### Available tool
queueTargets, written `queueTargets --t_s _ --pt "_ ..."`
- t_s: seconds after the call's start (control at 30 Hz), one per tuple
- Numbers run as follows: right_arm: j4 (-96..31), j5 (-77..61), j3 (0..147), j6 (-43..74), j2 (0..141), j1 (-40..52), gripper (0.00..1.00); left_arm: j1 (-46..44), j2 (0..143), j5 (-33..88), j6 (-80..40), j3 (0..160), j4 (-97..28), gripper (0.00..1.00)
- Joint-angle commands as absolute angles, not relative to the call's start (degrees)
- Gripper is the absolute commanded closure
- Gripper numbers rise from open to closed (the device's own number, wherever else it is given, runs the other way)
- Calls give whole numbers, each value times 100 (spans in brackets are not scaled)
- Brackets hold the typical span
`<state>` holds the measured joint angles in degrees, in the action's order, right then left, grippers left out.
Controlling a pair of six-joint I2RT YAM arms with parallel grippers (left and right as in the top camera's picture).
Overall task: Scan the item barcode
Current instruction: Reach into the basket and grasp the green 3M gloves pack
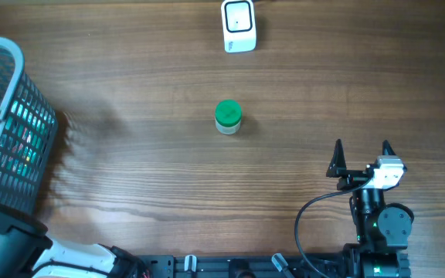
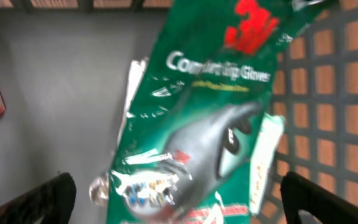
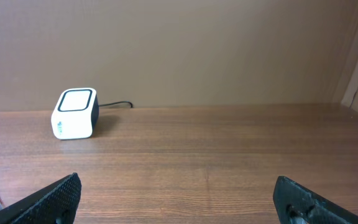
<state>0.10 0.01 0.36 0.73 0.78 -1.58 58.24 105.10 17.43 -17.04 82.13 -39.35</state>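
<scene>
Ahead of the left gripper (image 2: pixel 176 186): a green glove packet (image 2: pixel 210 124) lies tilted inside the grey basket (image 2: pixel 344 93), one long side near the mesh wall.
Left gripper state: released; its fingers stand wide apart on either side of the packet's near end, with nothing clamped between them.
Step in hand: probably taking an item out of the basket for scanning, and the packet looks like the one.
Doing it well: close on the packet's edge, not its flat face, since the glossy film looks slippery and limp. No barcode shows on this side, so grip where the reverse stays uncovered. Lift clear of the basket wall before swinging out.
Scanner (image 1: pixel 239 25): well apart from the left hand, across the table; far ahead and left of the right gripper (image 1: pixel 361 148).
Left arm pose: reaching down into the basket, wrist looking at its floor.
Right arm pose: low and level over the table, fingers spread and empty.
Green-lidded jar (image 1: pixel 228 116): upright, ahead-left of the right gripper, apart from the scanner.
</scene>
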Motion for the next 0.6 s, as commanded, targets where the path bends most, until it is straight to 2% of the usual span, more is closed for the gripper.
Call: queueTargets --t_s 0.0,0.17,0.4,0.57 --pt "36 -49 30 3 43 -130 0 5802 10512 1299 -1671 7813 -3409 0" --pt "38 -49 30 3 43 -130 0 5802 10643 1258 -1518 7719 -2563 0" --pt "36 -49 30 3 43 -130 0 5732 11570 1914 -1363 7719 -1726 0" --pt "38 -49 30 5 43 -130 0 5581 11596 2270 -976 7725 -1253 0"
